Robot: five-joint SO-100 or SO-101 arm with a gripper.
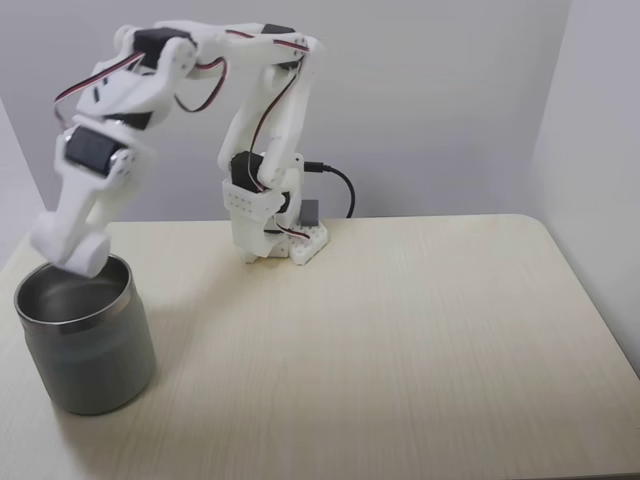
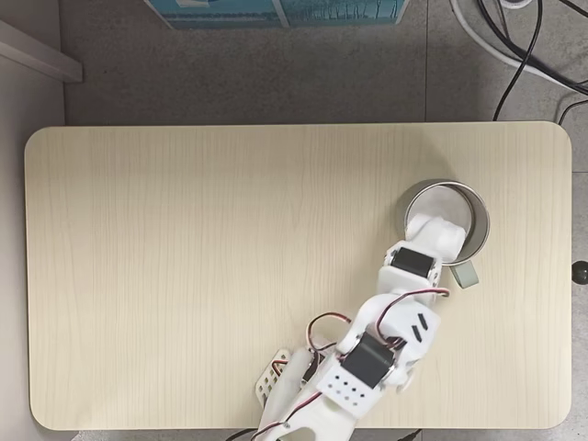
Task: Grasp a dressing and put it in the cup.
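The cup (image 1: 95, 360), a dull grey steel tumbler with a shiny rim, stands at the table's near left corner in a fixed view; seen from above, the cup (image 2: 479, 217) is at the right. My white gripper (image 1: 70, 255) hangs over its rim on the far side, tips at the mouth. A small white roll, the dressing (image 1: 92, 256), appears held between the fingers, just above the opening. From above, the gripper (image 2: 430, 228) covers the cup's lower left rim, and the dressing cannot be told apart from the white fingers.
The arm's base (image 1: 275, 235) is bolted at the table's far edge with a black cable behind it. A small grey-green handle sticks out from the cup. Light wooden tabletop (image 2: 230, 257) stretches away from the cup. Cables (image 2: 524, 46) lie on the floor.
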